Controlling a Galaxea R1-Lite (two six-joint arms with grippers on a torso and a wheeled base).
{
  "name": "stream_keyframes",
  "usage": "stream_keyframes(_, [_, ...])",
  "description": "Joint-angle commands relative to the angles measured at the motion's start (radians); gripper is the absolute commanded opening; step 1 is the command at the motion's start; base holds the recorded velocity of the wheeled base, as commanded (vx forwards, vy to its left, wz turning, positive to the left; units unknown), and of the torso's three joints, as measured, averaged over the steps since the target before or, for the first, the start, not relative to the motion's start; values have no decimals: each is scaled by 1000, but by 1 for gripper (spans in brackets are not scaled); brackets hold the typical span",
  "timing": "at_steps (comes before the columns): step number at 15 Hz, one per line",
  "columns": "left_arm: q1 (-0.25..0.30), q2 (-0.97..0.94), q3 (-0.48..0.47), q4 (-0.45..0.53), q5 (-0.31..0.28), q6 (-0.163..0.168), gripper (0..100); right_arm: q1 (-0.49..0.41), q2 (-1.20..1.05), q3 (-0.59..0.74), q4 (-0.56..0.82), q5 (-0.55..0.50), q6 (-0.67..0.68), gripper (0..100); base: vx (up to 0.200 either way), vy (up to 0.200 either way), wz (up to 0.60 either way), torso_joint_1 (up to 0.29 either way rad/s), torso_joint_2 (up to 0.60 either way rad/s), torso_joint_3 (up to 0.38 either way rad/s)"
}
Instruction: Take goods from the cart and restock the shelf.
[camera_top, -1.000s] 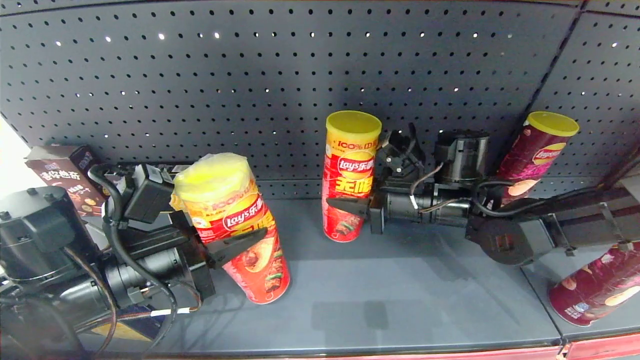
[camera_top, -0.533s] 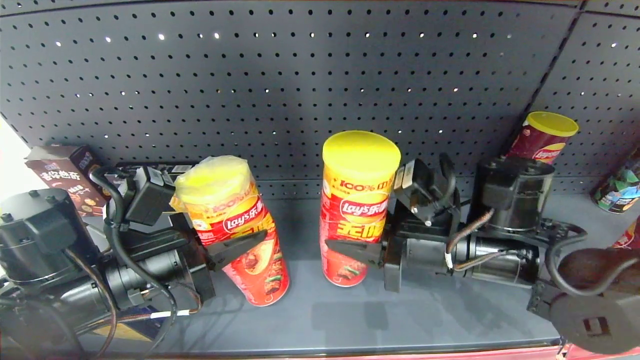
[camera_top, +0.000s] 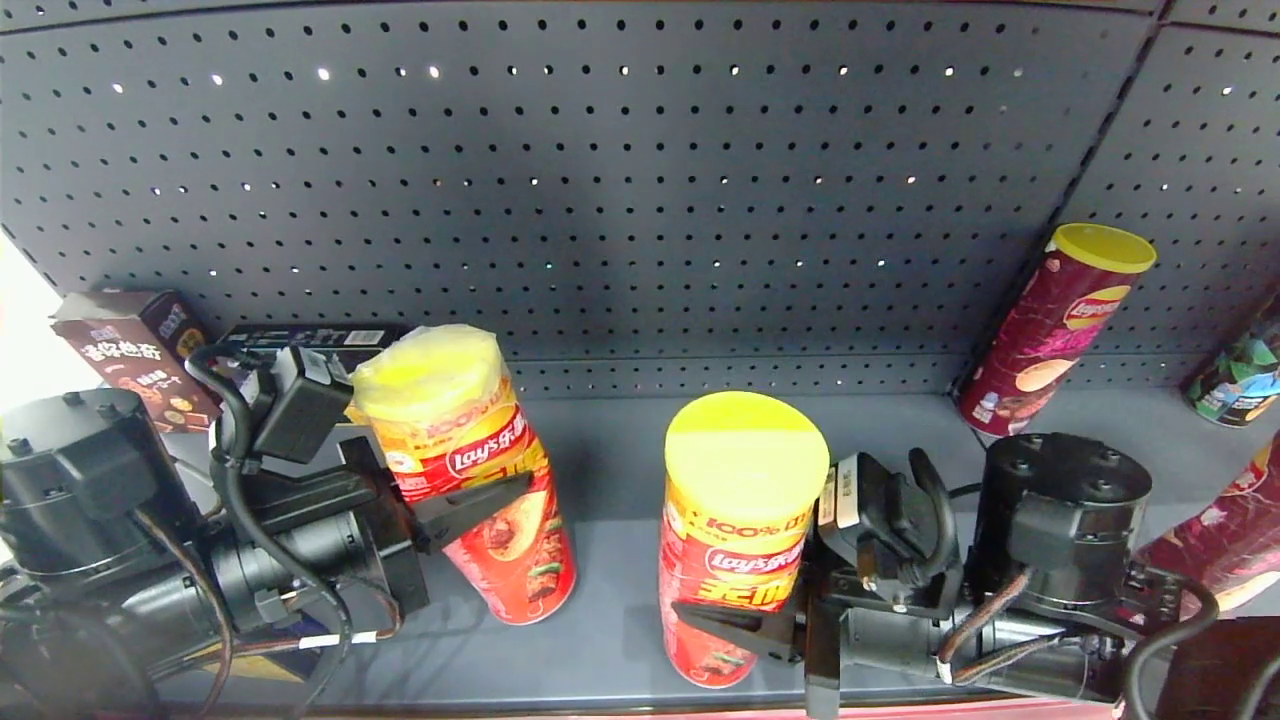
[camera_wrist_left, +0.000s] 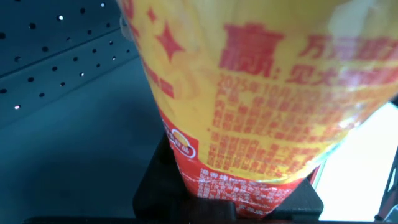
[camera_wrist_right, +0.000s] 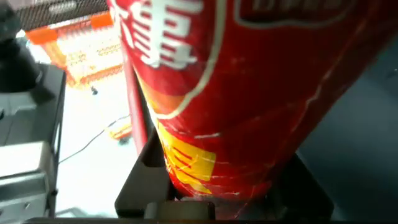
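Two red chip cans with yellow lids are held over the grey shelf (camera_top: 620, 470). My left gripper (camera_top: 485, 485) is shut on the left can (camera_top: 470, 450), which is wrapped in clear film and tilts with its top leaning left; the left wrist view shows this can (camera_wrist_left: 267, 93) up close. My right gripper (camera_top: 725, 615) is shut on the other can (camera_top: 740, 530), held upright near the shelf's front edge, its red wall (camera_wrist_right: 249, 93) close in the right wrist view. Whether either can's base touches the shelf is hard to tell.
The dark pegboard (camera_top: 640, 200) backs the shelf. A maroon can (camera_top: 1050, 320) leans against it at the back right, with a dark can (camera_top: 1240, 380) and another maroon can (camera_top: 1225, 545) at the right edge. A brown box (camera_top: 130, 350) and a flat black box (camera_top: 300, 335) sit at the left.
The right gripper has carried its can from near the pegboard to the shelf's front edge. The left gripper and its can have shifted only slightly.
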Motion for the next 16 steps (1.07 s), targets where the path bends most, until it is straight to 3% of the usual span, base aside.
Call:
stream_keyframes(1, [0, 1, 0, -1, 0, 0, 0, -14, 21, -1, -1, 0, 0, 0, 0, 0, 0, 0, 0, 0])
stream_keyframes(9, [0, 3, 1, -2, 0, -2, 0, -22, 102, -58, -20, -17, -10, 0, 0, 0, 0, 0, 0, 0])
stream_keyframes(10, [0, 3, 3, -2, 0, -2, 0, -20, 102, -57, -21, -32, -9, 100, 0, 0, 0, 0, 0, 0])
stream_keyframes(16, [0, 3, 1, -2, 0, 0, 0, -25, -12, 6, -20, -84, -4, 100, 0, 0, 0, 0, 0, 0])
